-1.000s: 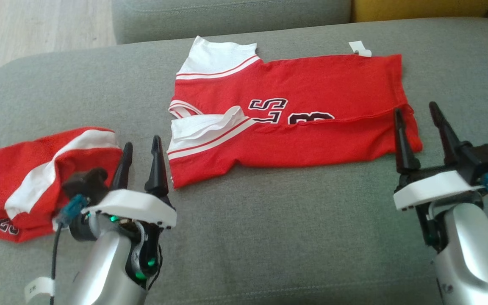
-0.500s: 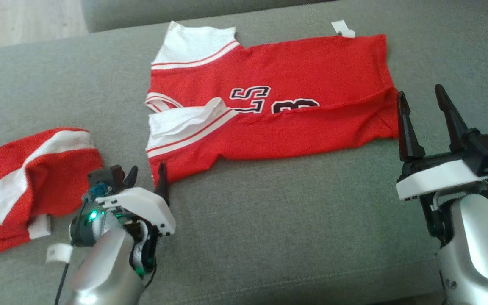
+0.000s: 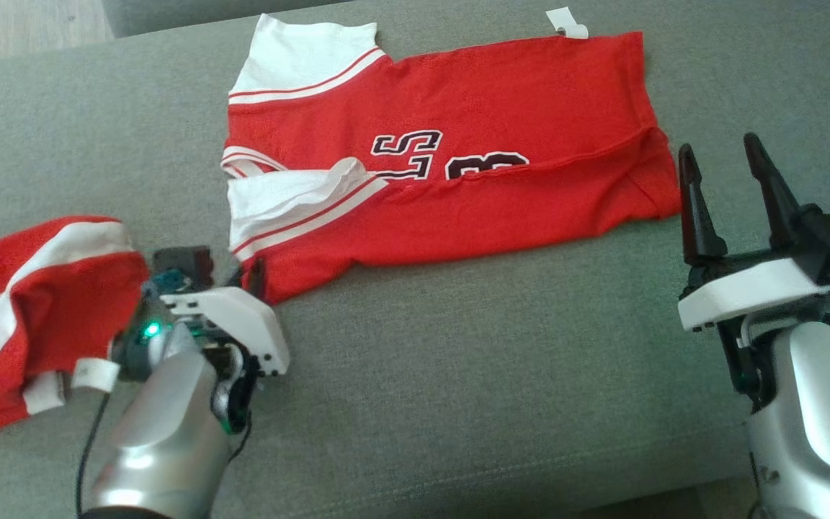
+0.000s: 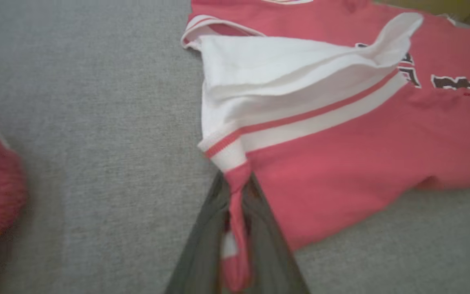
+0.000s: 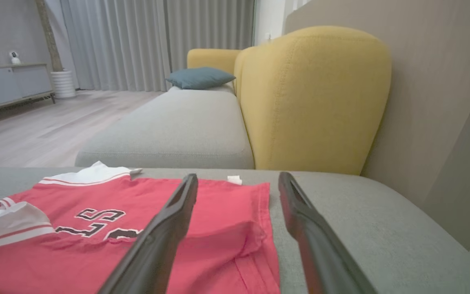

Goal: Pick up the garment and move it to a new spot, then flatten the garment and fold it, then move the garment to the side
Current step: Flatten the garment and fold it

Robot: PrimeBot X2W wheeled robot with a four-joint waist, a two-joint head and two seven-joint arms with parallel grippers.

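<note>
The garment [image 3: 458,180], a red jersey with white sleeves and dark numerals, is lying across the middle of the grey sofa seat [image 3: 494,375], its long axis running left to right and its near half appearing doubled over. The left pincer [image 3: 246,277] is pinching the garment's near-left corner; in the left wrist view a twisted strip of red and white fabric is sitting between the two fingers [image 4: 259,245]. The right pincer [image 3: 719,143] is spread and empty, hovering just beside the near-right hem and not touching it. Judgement: the folding step is in hand, with only one corner secured. The next move is calling for the right pincer to drop onto the near-right corner and take it, so both ends are rising together and the cloth is not dragging or skewing. A second red garment [image 3: 33,288] is lying crumpled at the left, well apart. Beyond the seat are a yellow backrest [image 5: 312,98], a blue cushion [image 5: 200,77], grey curtains [image 5: 157,41] and a wooden floor [image 5: 55,122].
</note>
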